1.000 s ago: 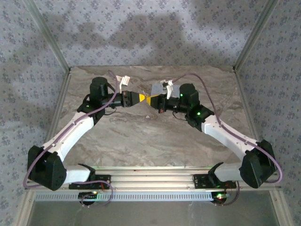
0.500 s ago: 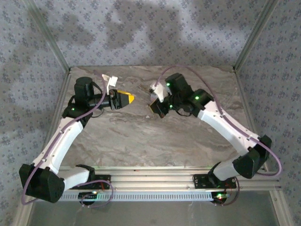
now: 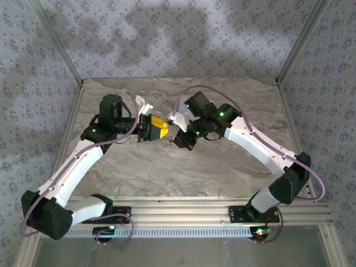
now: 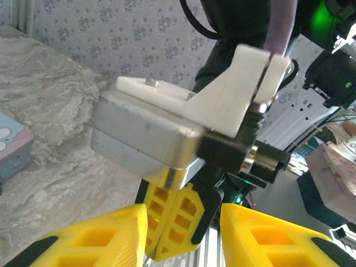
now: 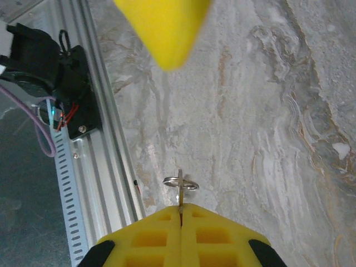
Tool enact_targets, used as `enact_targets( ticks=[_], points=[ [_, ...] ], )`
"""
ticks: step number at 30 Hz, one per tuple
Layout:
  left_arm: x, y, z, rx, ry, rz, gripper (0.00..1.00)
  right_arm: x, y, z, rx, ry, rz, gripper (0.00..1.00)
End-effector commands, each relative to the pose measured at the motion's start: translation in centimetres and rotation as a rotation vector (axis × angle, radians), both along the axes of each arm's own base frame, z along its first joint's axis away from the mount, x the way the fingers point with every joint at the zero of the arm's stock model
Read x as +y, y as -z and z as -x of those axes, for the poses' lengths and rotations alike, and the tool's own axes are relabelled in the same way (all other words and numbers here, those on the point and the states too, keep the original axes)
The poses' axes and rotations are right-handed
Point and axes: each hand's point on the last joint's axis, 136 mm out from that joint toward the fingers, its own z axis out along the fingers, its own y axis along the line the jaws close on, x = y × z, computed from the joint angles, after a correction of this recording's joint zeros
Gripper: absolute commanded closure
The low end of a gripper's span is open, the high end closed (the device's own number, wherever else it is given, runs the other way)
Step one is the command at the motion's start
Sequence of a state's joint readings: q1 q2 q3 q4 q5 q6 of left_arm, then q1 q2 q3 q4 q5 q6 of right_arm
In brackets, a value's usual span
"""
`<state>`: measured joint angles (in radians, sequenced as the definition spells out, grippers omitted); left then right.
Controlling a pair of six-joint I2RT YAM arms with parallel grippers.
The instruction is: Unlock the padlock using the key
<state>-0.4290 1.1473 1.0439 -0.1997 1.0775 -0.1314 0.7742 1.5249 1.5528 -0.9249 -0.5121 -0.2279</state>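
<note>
My right gripper (image 5: 181,208) is shut on the key (image 5: 180,188). The key's thin metal head and its ring stick out past the yellow fingertips, above the marbled table. In the top view the right gripper (image 3: 179,140) hangs mid-table, pointing down and left. My left gripper (image 3: 163,128) faces it from the left, almost touching. In the left wrist view the left gripper (image 4: 182,222) is open with nothing between its yellow fingers. The right gripper's closed fingers (image 4: 175,217) show just beyond that gap. One left fingertip (image 5: 162,28) juts into the right wrist view from above. The padlock is out of view.
A pale blue tin (image 4: 10,146) with a cartoon lid lies on the table at the left edge of the left wrist view. The aluminium rail (image 3: 178,214) runs along the near table edge. Patterned walls enclose the marbled tabletop (image 3: 167,172).
The left gripper pulled back to the left, then returned right to face the right gripper, its jaws now wider. The right gripper shifted nearer, still closed.
</note>
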Motion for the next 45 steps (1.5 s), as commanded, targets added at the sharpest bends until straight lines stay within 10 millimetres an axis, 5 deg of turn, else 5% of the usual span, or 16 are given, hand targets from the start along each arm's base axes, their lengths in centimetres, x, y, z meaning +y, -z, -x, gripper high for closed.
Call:
enact_targets(
  ticks=[1, 17, 23, 28, 32, 37, 40, 45],
  points=[
    [-0.4, 0.1, 1.0, -0.03, 0.059, 0.006, 0.61, -0.3, -2.7, 1.3, -0.016, -0.056, -0.088, 1.0],
    [-1.5, 2.1, 1.0, -0.007, 0.066, -0.071, 0.65, -0.8, -4.0, 1.7, -0.011, -0.055, -0.162, 1.0],
    [-1.9, 2.8, 1.2, 0.02, 0.088, -0.097, 0.75, -0.9, -4.1, 1.7, -0.019, -0.052, -0.162, 1.0],
    [-2.0, 3.1, 1.4, 0.032, 0.097, -0.108, 0.96, -1.0, -4.1, 1.6, -0.02, -0.042, -0.159, 1.0],
    [-2.0, 3.1, 1.3, 0.034, 0.083, -0.112, 1.0, -1.3, -4.5, 0.9, -0.034, 0.007, -0.183, 1.0],
    [-1.8, 2.9, 0.2, 0.051, 0.021, -0.123, 1.0, -2.5, -6.1, -1.0, -0.102, 0.113, -0.31, 0.74],
    [-0.8, 2.7, -2.1, 0.08, -0.106, -0.108, 1.0, -4.1, -7.8, -3.5, -0.18, 0.262, -0.421, 0.51],
    [4.9, 2.0, -8.5, 0.213, -0.448, 0.041, 1.0, -8.9, -6.4, -8.2, -0.069, 0.699, -0.48, 0.39]
  ],
)
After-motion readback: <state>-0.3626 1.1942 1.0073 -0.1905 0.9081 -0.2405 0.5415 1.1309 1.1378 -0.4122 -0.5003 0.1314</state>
